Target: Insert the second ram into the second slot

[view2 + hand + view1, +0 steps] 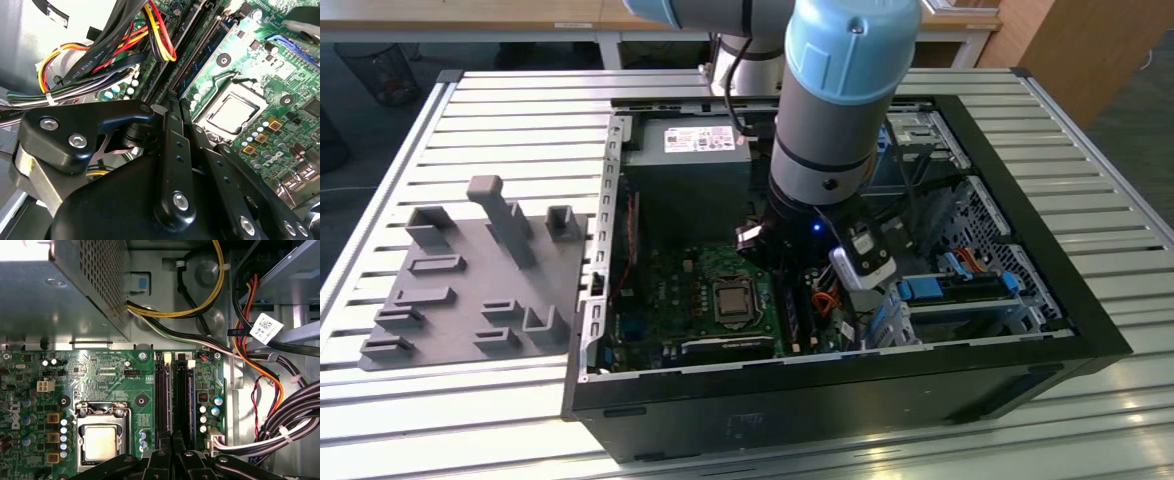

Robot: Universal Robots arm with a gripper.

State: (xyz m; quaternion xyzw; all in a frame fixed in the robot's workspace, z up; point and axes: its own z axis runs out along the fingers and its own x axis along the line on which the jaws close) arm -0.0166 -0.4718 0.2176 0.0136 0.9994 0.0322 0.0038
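Note:
My gripper (172, 444) hangs low inside the open computer case (854, 395), over the middle of the memory slots (161, 395). Its two black fingers (170, 120) stand pressed close together, shut, and I see nothing between them. One thin blue-green ram stick (190, 400) sits edge-up in a slot just beside the gripper (176, 104), and it also shows in the second wrist view (207, 52). Whether this stick is the second ram I cannot tell. Another stick stands in one of the black slots next to it. In the exterior view the blue-grey arm (834, 120) reaches down into the case.
The processor socket (100, 440) lies beside the slots. A grey metal power supply box (60, 290) and bundles of coloured cables (260, 365) crowd the far and outer sides. On the slatted table, at the exterior view's left, lies a grey holder plate (467, 290).

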